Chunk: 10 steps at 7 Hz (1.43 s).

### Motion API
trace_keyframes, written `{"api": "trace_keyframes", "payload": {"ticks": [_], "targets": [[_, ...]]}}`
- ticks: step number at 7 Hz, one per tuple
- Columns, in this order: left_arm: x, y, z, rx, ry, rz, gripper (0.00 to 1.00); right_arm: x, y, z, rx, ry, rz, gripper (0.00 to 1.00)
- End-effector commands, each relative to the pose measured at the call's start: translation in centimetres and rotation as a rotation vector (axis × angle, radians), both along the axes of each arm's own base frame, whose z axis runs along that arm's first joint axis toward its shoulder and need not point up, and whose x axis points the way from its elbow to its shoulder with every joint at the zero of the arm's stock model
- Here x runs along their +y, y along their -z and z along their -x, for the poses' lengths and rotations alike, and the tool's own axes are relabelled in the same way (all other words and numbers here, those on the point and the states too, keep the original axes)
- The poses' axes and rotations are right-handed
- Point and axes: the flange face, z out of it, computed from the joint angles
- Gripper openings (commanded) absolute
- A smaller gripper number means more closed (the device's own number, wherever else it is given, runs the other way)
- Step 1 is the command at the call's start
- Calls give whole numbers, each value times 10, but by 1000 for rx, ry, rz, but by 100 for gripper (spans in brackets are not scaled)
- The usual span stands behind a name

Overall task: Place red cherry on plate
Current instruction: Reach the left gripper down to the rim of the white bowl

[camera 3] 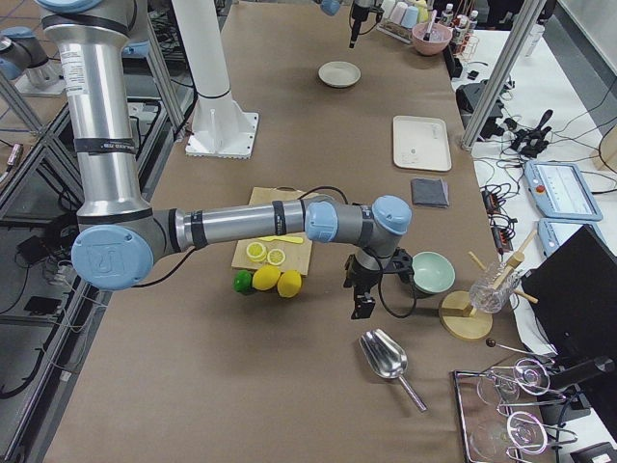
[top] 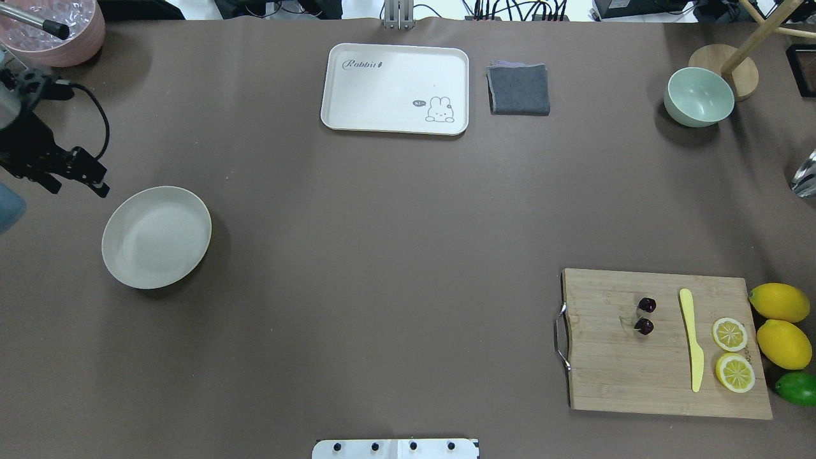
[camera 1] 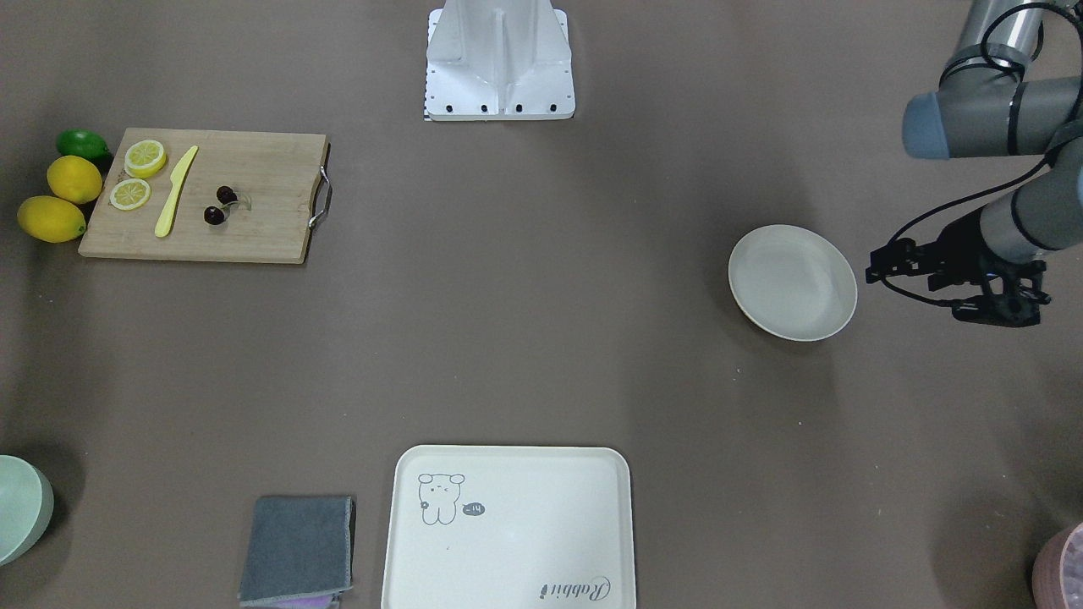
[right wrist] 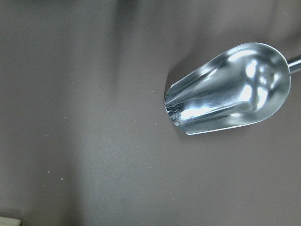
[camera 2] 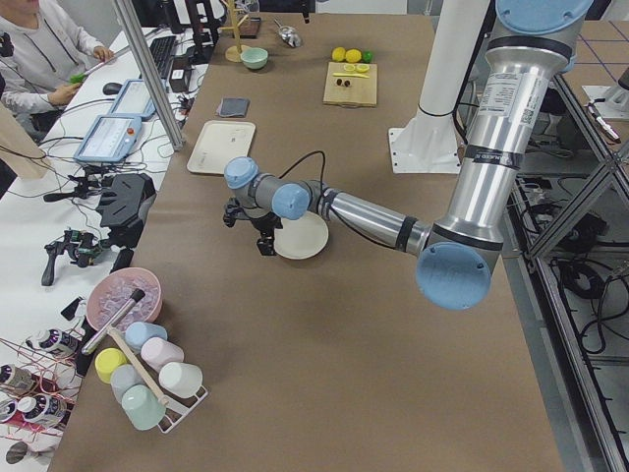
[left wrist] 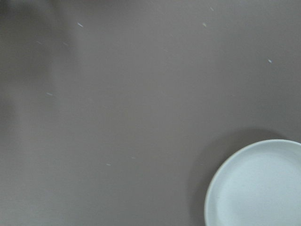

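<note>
The red cherry point(camera 1: 220, 205), a pair of dark glossy fruits on a pale stem, lies on the wooden cutting board point(camera 1: 254, 228); in the overhead view the cherry point(top: 645, 315) is on the table's right side. The cream plate point(top: 156, 237) sits bare on the table's far left side. My left gripper point(top: 50, 183) hangs beside the plate's point(camera 1: 793, 283) outer rim, pointing down; it is open. The left wrist view holds only the plate's rim point(left wrist: 221, 179). My right gripper point(camera 3: 362, 309) hovers past the board's outer end, open.
Lemon slices point(top: 730, 335), a yellow knife point(top: 692, 338), whole lemons point(top: 781, 303) and a lime point(top: 797, 387) sit on or beside the board. A metal scoop point(right wrist: 230, 89) lies under the right wrist. The bear tray point(top: 395, 89), grey cloth point(top: 519, 89) and green bowl point(top: 699, 97) line the far edge.
</note>
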Motion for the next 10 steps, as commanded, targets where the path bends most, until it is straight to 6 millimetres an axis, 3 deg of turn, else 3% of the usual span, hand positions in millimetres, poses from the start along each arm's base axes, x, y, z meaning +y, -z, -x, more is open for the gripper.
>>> {"api": "trace_keyframes", "payload": {"ticks": [1,4,6,7,8,9,10], "targets": [[11,-26,-34,9,-25,9,97,0,1,0,0,-1,-2,100],[15,-31,-43,-3,-30,19,89,-1,1,1,-4,0,0,100],[22,-47,-42,-19,-28,-3,81,-1,1,4,-1,5,0,100],[24,-50,-42,-17,-28,-6,65,-2,1,4,-1,5,0,100],[24,-47,-43,-20,-5,16,25,-2,1,4,0,7,0,100],[26,-40,-47,-21,18,41,0,-2,1,4,0,7,0,100],[26,-42,-47,-23,18,44,0,-1,-1,4,1,8,2,100]]}}
